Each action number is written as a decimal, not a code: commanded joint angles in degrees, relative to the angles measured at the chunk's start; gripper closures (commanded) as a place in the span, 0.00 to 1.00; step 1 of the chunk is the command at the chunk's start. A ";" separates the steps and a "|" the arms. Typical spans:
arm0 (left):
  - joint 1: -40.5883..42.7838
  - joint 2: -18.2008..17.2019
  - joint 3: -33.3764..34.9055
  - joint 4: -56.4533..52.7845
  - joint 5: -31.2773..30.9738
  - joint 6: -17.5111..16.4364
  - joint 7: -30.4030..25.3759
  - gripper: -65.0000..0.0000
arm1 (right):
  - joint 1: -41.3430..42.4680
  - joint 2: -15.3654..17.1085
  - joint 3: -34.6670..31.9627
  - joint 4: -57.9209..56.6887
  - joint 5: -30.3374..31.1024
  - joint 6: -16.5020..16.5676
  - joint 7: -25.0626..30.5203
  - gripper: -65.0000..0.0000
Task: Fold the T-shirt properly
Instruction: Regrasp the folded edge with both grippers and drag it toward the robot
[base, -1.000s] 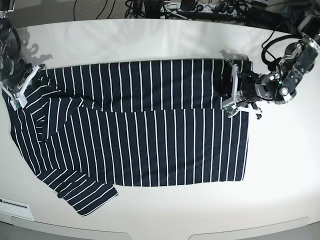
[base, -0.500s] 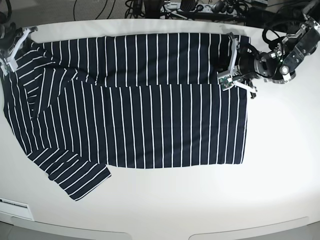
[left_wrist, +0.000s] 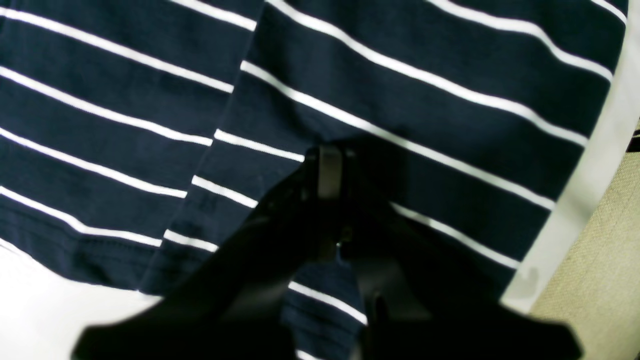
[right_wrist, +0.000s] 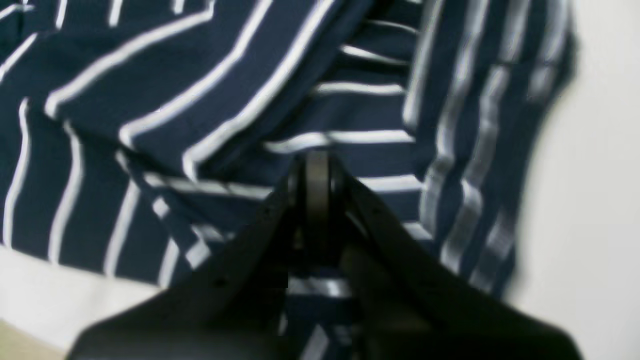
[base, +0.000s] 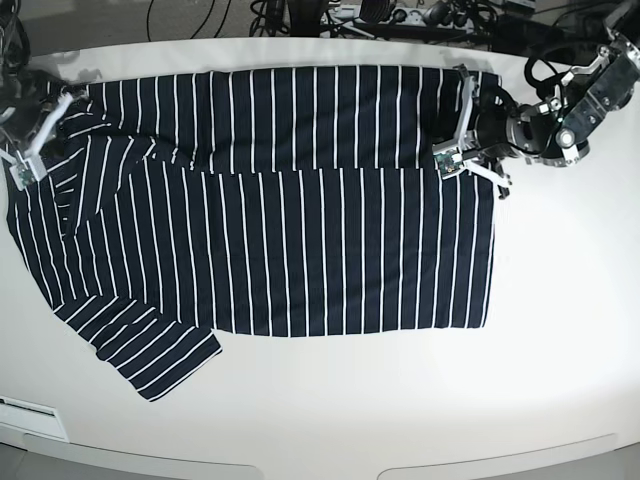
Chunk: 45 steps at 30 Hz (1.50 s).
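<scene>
At base view's lower left, sleeve (base: 160, 362) of the T-shirt (base: 290, 250) sticks out past the body, angled on white table (base: 340, 420). Shirt spread across table middle, dark with thin white stripes, single layer or more can't tell. Farther up, a folded-over band runs along far side, its edge crossing the shirt; bunched folds at left end. Left gripper (base: 470, 165), view's right, jaws closed, over the shirt's far right part; grip on cloth can't tell. Right gripper (base: 40, 145), view's left, closed too, over the far left part near the folds; grip can't tell.
</scene>
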 joint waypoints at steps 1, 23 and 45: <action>-0.04 -0.79 0.13 -0.39 2.69 0.28 2.21 1.00 | 0.74 0.98 -0.92 -1.42 -0.81 0.00 0.35 1.00; 9.11 -2.71 0.15 4.83 3.02 1.14 5.49 1.00 | -6.60 1.01 -5.05 -0.46 -6.16 -1.84 -5.68 1.00; 11.52 -2.69 0.13 6.67 14.43 5.46 3.08 1.00 | -8.33 1.03 -5.05 -0.42 -8.11 -4.00 -9.92 1.00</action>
